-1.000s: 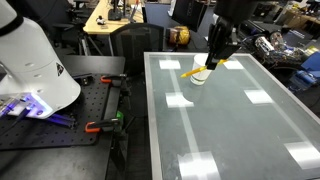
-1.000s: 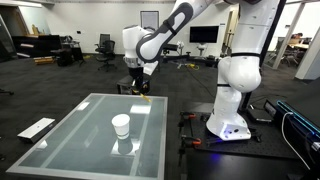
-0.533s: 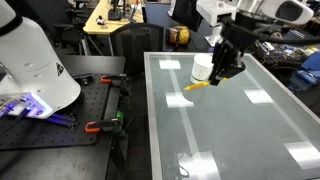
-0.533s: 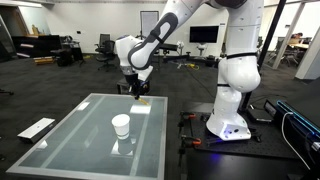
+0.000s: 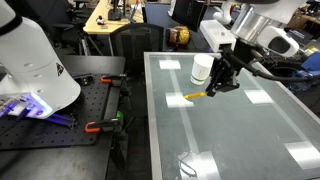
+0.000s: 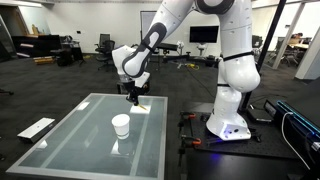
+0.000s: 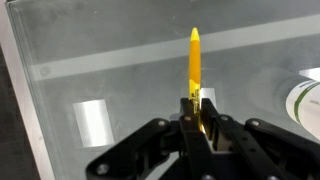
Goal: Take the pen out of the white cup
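Observation:
My gripper (image 5: 217,88) is shut on the yellow pen (image 5: 195,96) and holds it low over the glass table, tilted almost flat. In the wrist view the pen (image 7: 194,62) sticks straight out from between the shut fingers (image 7: 197,112). The white cup (image 5: 202,68) stands upright on the table just behind the gripper; it also shows in an exterior view (image 6: 121,126) and at the right edge of the wrist view (image 7: 305,103). The pen is outside the cup and to its side. The gripper shows above and behind the cup (image 6: 132,97).
The glass table (image 5: 240,130) reflects ceiling lights. A black bench with clamps (image 5: 100,126) and a white robot base (image 5: 30,60) stand beside it. A brown object (image 5: 178,36) sits beyond the table's far edge. A white-topped box (image 6: 36,127) lies on the floor.
The gripper has carried the pen away from the cup and down toward the table surface, toward the table's near side.

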